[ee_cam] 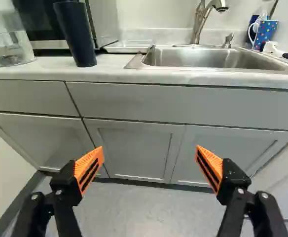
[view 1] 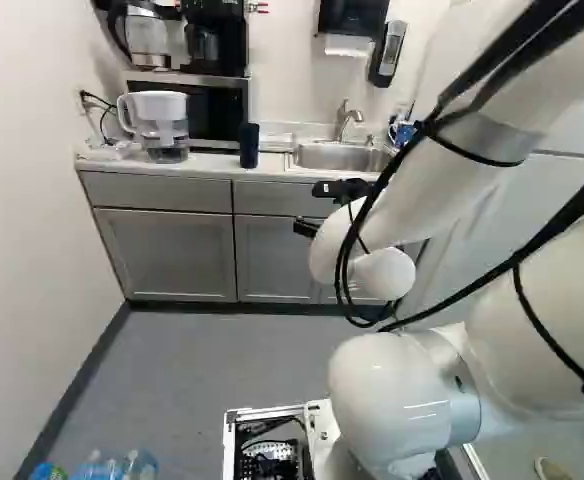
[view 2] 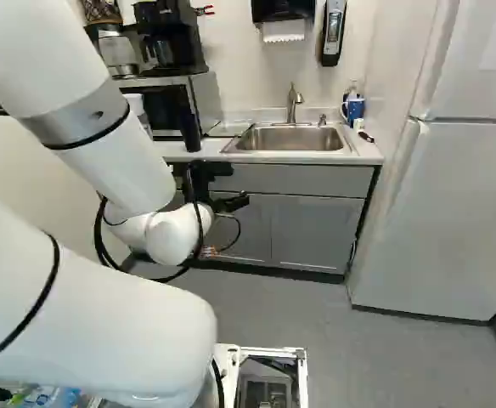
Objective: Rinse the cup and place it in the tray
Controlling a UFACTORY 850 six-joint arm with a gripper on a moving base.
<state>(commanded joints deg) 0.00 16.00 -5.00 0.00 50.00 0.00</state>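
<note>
At the left of the left base view, a clear pitcher with a white lid (view 1: 160, 120) stands on the counter (ee_cam: 50, 71); just beside it is the microwave (view 1: 212, 105), bearing a kettle (view 1: 147, 38) and a black coffee maker (view 1: 217, 35); next comes the tall dark cup (ee_cam: 76, 34), upright on the counter in front of the microwave's side; a shallow tray (ee_cam: 129, 46) lies between the cup and the sink; the gripper (view 2: 238, 184) hangs in front of the cupboards (view 2: 299, 229), below counter level and well apart from the cup, its fingers (ee_cam: 89, 169) spread wide with nothing gripped between them; then the steel sink (view 2: 290, 138) with its faucet (view 2: 293, 100); beyond it a blue patterned cup (ee_cam: 266, 34) stands near the wall; last, at the right of the right base view, the white refrigerator (view 2: 443, 217).
</note>
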